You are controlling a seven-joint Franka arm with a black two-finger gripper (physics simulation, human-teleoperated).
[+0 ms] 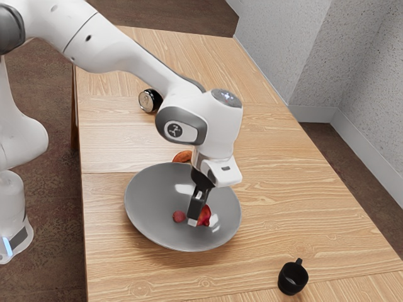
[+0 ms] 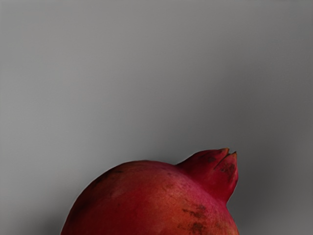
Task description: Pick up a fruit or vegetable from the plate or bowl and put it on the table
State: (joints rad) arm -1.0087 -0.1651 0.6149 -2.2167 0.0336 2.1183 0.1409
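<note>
Red pomegranate [image 1: 205, 216], grey bowl [image 1: 148, 202], near small reddish fruit [image 1: 179, 216]. Black gripper [image 1: 194, 221] at pomegranate; wide or narrow, cannot tell.

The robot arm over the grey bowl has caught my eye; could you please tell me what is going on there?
The arm has its gripper down at the red pomegranate in the grey bowl, apparently to take it out onto the table. I cannot tell whether it has a grip yet. The pomegranate is not on the table, and a smaller reddish fruit lies beside it in the bowl.
</note>
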